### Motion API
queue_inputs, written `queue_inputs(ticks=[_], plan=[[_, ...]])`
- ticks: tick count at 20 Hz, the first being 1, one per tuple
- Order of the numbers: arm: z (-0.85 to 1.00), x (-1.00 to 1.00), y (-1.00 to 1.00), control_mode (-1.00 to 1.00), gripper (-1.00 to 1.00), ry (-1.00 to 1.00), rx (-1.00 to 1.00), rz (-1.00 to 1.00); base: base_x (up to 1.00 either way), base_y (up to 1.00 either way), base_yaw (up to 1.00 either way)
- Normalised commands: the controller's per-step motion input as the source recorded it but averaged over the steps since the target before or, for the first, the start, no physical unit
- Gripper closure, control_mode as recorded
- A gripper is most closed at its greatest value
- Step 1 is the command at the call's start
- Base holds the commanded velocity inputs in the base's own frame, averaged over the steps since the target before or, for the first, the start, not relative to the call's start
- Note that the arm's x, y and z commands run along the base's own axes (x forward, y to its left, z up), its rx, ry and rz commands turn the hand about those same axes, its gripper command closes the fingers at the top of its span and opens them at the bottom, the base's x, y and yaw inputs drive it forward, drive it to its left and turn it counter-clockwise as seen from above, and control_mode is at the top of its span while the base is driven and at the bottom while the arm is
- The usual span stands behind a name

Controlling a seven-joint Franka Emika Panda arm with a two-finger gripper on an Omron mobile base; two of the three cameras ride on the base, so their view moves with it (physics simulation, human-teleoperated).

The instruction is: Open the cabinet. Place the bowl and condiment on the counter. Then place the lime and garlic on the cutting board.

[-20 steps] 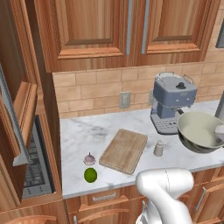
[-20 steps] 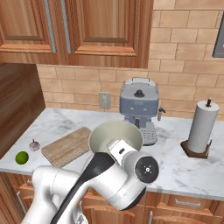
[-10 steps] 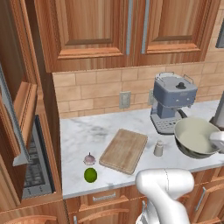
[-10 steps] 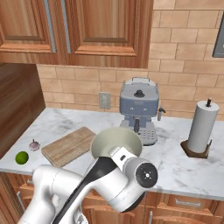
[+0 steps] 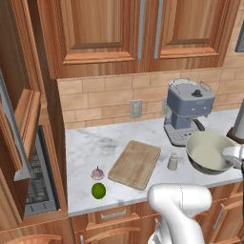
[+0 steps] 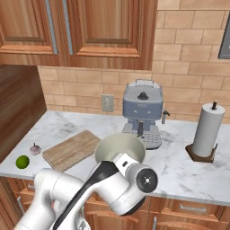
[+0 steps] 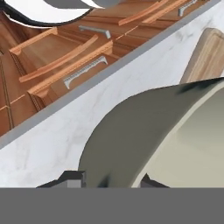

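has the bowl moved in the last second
Yes. In the left base view the bowl, held by the tool, has come down: a second ago it overlapped the coffee machine's lower part, now it still does, but sits slightly lower.

We see the bowl point(image 5: 209, 151) at the right of the left base view, cream inside, over the marble bench point(image 5: 90, 152). The shaker point(image 5: 173, 161) stands just left of it, beside the cutting board point(image 5: 135, 163). Garlic point(image 5: 97, 173) and lime point(image 5: 98, 190) lie lower left.

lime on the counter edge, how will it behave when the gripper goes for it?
The lime looks round and smooth, so it will probably roll if nudged and may slip between closing jaws. It sits near the counter front edge, so a push could send it off.
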Motion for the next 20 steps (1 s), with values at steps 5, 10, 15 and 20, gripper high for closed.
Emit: queue_inputs(ticks=[5,10,15,20], plan=[[-0.26,0.17,-0.12,-1.00,1.00,0.00,-0.02,0.00,0.00,0.00,0.00],[-0.24,0.22,-0.17,-1.00,1.00,0.00,-0.01,0.00,0.00,0.00,0.00],[-0.19,0.26,-0.14,-1.00,1.00,0.03,-0.01,0.00,0.00,0.00,0.00],[-0.20,0.26,-0.10,-1.00,1.00,0.04,0.00,0.00,0.00,0.00,0.00]])
